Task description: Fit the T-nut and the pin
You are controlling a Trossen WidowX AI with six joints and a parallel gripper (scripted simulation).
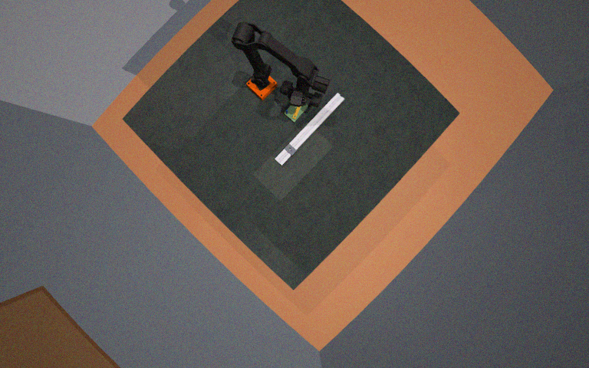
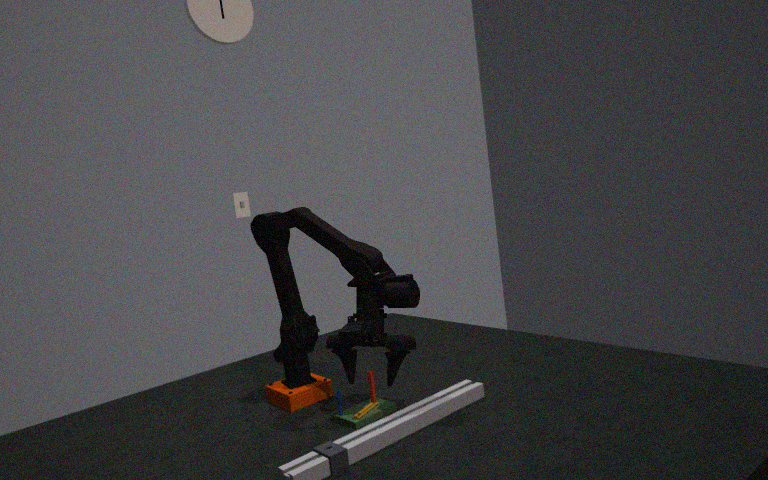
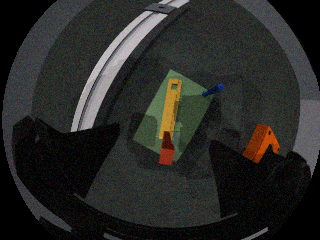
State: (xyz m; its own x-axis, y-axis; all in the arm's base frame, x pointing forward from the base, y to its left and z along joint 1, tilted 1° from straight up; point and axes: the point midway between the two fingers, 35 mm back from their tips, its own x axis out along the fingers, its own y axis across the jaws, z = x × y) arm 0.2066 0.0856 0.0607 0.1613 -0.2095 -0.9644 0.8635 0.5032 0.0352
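Here, gripper (image 1: 298, 108) (image 2: 370, 384) (image 3: 165, 139) open, w/ nothing grasped. Orange handle (image 2: 371, 386) (image 3: 167, 154) upright below it; blue pin (image 2: 339, 403) (image 3: 213, 90) off to one side.

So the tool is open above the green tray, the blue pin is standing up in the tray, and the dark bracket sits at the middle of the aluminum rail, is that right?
Not quite: the dark bracket sits near one end of the aluminum rail, as the top view shows. The rest holds.
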